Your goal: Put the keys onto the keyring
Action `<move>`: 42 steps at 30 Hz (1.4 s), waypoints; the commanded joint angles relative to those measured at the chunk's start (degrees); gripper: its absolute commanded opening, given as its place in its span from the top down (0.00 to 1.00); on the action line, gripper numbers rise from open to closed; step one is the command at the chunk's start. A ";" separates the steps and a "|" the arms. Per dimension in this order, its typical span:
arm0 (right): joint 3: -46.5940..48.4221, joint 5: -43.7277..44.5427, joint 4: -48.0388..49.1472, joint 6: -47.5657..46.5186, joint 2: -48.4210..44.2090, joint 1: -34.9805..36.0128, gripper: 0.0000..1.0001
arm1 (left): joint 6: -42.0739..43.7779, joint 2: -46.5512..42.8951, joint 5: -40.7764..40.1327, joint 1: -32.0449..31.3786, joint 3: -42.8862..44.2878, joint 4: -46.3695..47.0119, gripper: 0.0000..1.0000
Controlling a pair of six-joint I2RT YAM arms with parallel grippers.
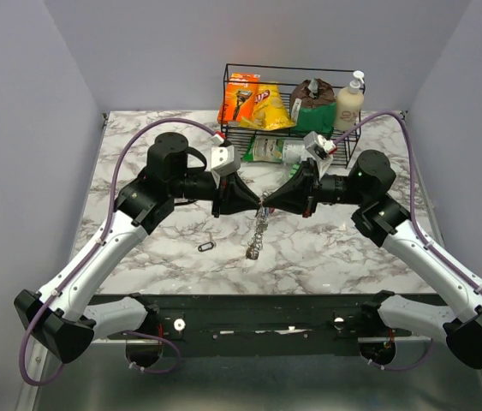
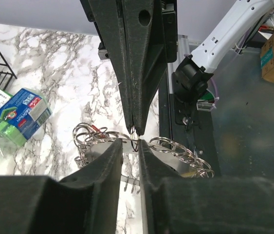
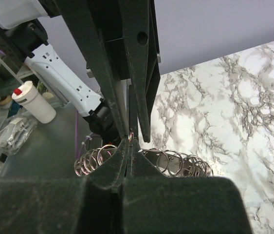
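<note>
Nearest you on the desk [image 1: 352, 257], a small dark key [image 1: 205, 247] lies flat by itself, left of the keyring's lower end and apart from it; you cannot pick out any other keys for sure in the silver cluster there. The keyring [image 1: 258, 229] hangs as a chain of links from the spot where your two arms meet above the middle of the desk, its lower end in the air well above the marble.

Your left fingers [image 2: 112, 161] stand a narrow gap apart; the thin wire of the ring sits in that gap at the tips, and the gap looks wider than the wire. Your right fingers [image 3: 110, 168] are pressed together, tip to tip with the left pair, and pinch that same wire; loops of chain bunch on both sides just behind the tips, with a bit of red showing among them in the left wrist view.

Further back, a green and blue packet [image 2: 17, 119] lies on the desk; behind it, against the wall, the black wire basket [image 1: 226, 86] holds an orange pack [image 1: 241, 96], a yellow bag [image 1: 269, 108], a brown and green bag [image 1: 313, 104] and a pump bottle [image 1: 349, 103].
</note>
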 commanded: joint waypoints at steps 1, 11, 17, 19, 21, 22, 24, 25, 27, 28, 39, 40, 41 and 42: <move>-0.48 1.75 1.91 -0.72 -1.59 -0.19 0.99 | -0.29 0.84 0.17 -0.30 0.95 0.68 0.81; -0.13 2.01 1.74 -0.81 -1.42 -0.19 0.99 | 0.59 1.55 -0.09 -0.30 2.10 -1.08 1.00; -0.39 4.11 0.95 -0.81 -1.68 -0.19 0.78 | 0.68 0.49 -2.11 -0.30 1.57 -0.03 1.00; -0.83 5.61 0.86 -0.98 -2.82 -0.19 0.62 | 1.03 -0.21 -3.77 -0.30 1.13 0.50 1.00; -1.10 8.85 0.95 -0.72 -3.87 -0.19 0.47 | 1.38 -0.65 -4.92 -0.30 0.17 1.37 1.00; -1.36 10.17 0.95 -0.63 -5.01 -0.19 0.32 | 1.56 -1.44 -5.71 -0.30 -0.27 1.82 1.00; -1.80 13.25 1.65 -0.28 -6.59 -0.19 0.16 | 2.00 -2.49 -7.65 -0.30 -1.59 3.22 1.00; -2.06 14.13 2.08 -0.19 -7.99 -0.19 0.02 | 2.09 -2.93 -8.17 -0.30 -2.11 4.10 1.00; -2.59 16.33 2.79 -0.28 -9.06 -0.19 0.00 | 2.61 -4.95 -10.10 -0.39 -4.22 7.07 1.00; -2.59 16.77 2.79 -0.37 -9.59 -0.10 0.00 | 2.70 -5.57 -10.63 -0.39 -5.10 8.31 1.00; -3.56 18.18 2.09 -0.54 -9.94 -0.19 0.00 | 6.66 -13.57 -20.22 -0.39 -11.70 14.92 1.00; -3.73 18.18 2.00 -0.46 -9.86 -0.19 0.00 | 6.74 -13.66 -20.31 -0.39 -11.79 14.92 1.00; -3.91 18.09 1.91 -0.54 -9.77 -0.19 0.00 | 6.74 -13.83 -20.22 -0.39 -11.79 14.92 1.00; -4.00 18.01 1.91 -0.72 -9.68 -0.19 0.00 | 6.57 -13.84 -20.22 -0.39 -11.70 15.09 1.00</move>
